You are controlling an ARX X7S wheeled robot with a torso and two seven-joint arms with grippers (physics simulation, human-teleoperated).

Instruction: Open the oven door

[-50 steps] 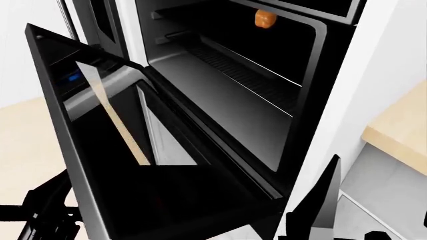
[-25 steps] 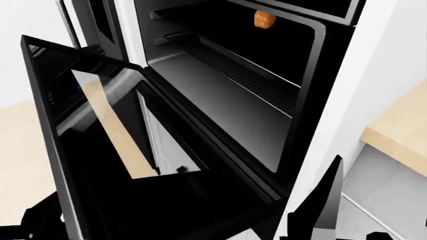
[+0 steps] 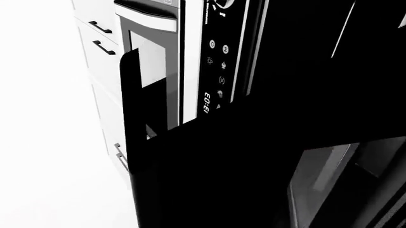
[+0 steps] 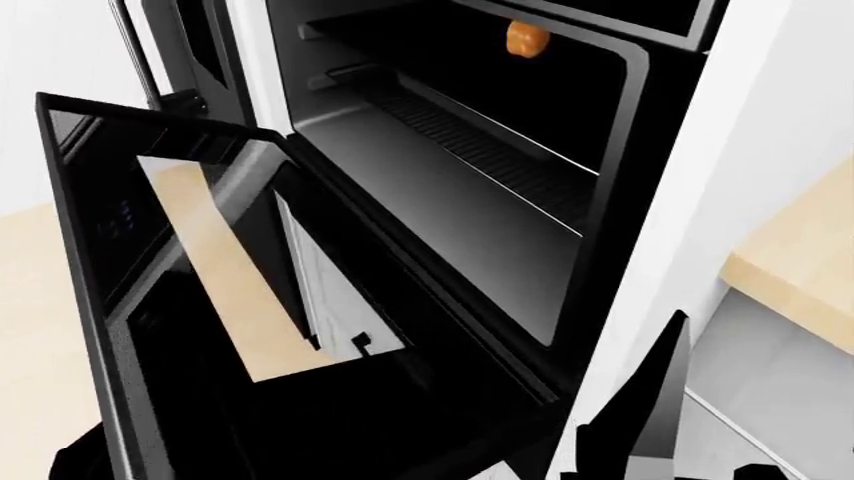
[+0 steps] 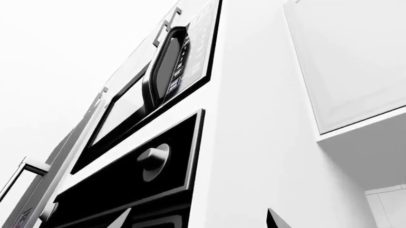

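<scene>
The oven door [image 4: 200, 300] was seen hanging wide open, low in front of the dark oven hole [image 4: 454, 170]. Whether the left gripper was closed could not be told; the right gripper was open.

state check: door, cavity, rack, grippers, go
oven door: open, swung well down, not yet flat
oven cavity: exposed, dark inside
oven rack: seated inside, not pulled out
orange item: sits at the cavity's top edge, identity unclear
left gripper: not identifiable, jaws cannot be judged
right gripper: two tips show apart, holding nothing
</scene>
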